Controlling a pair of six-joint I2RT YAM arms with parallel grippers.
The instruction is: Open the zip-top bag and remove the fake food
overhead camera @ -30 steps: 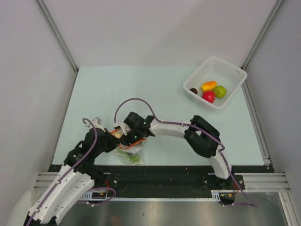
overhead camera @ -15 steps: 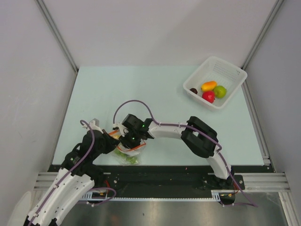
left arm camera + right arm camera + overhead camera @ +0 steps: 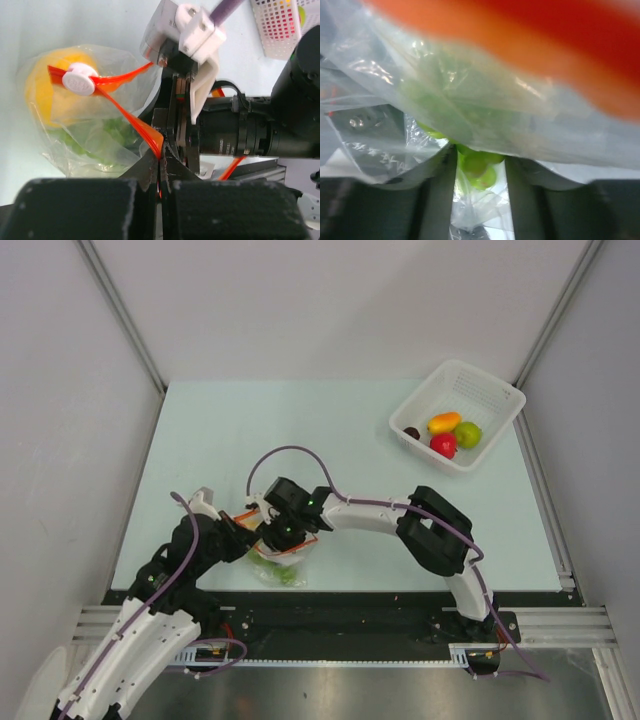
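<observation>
The top camera looks down from high above the near edge over the whole table (image 3: 300, 420), the left wrist camera faces far-right from close by, and the right wrist camera sits nearly against the zip-top bag (image 3: 495, 115), which all three share.

From above, shows only the lower part of the bag (image 3: 282, 575) and parts of its zip strip; hides the rest under the right gripper (image 3: 270, 540). Cannot identify the dark item (image 3: 411, 432) in the basket (image 3: 480, 390): too small. At the right wrist, blurs the zip strip (image 3: 545, 55) and crops it at both edges.

No legible text or markings.
</observation>
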